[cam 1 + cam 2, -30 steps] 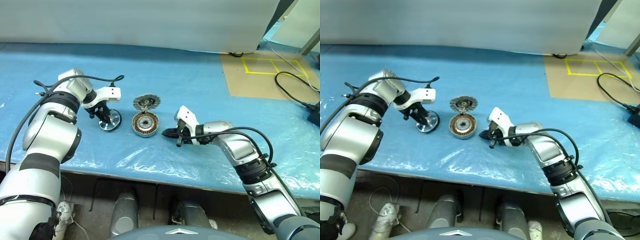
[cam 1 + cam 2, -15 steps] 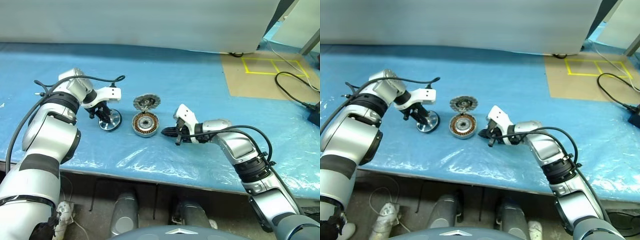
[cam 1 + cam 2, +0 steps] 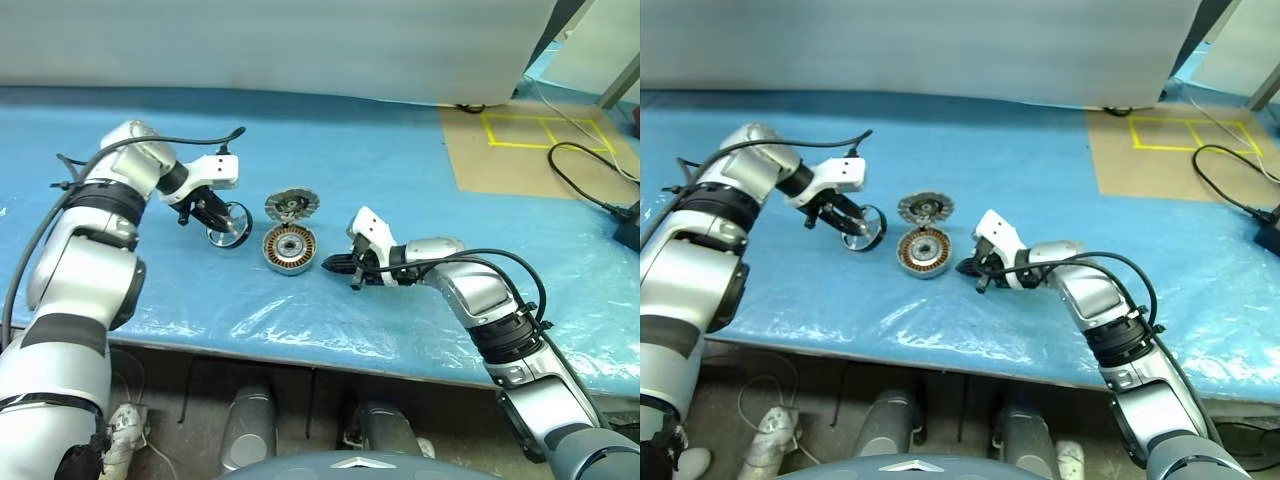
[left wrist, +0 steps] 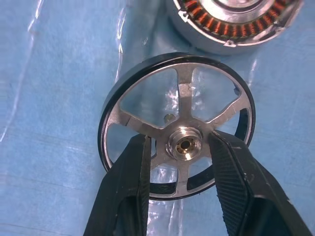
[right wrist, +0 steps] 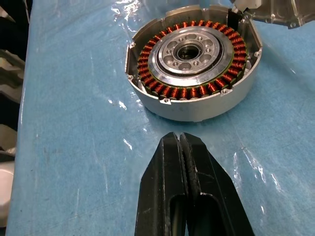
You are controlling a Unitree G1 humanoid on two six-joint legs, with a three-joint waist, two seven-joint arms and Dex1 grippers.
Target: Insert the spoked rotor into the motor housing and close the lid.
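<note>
The rotor (image 4: 178,126) hangs pinched in the left gripper (image 4: 179,147), the two black fingers (image 4: 129,172) clamped on either side of its silver hub and reaching in between the spokes. In the head views it sits tilted, clear of the blue sheet (image 3: 400,160) and just to the left of the housing (image 3: 291,248).

Nearest the robot, the right gripper (image 3: 332,265) rests low over the sheet, fingers pressed together with nothing in them, the forearm reaching in from the right and the tips aimed at the housing, close beside it but apart. The housing lies flat and open, copper windings ringed around a dark centre. Just behind it, the lid (image 3: 292,205) leans tilted, its ribbed face showing, its lower edge at or very near the housing's far rim.

The step in hand, as I judge it, is carrying the rotor across to seat it. To do that well, the disc should be levelled before it comes down, its hub centred over the housing's bore, then lowered straight so the rim does not catch the housing's rim. The lid stands close enough that a wide swing could knock it.

The left arm reaches in from the left, the gripper angled down and inward toward the housing.
</note>
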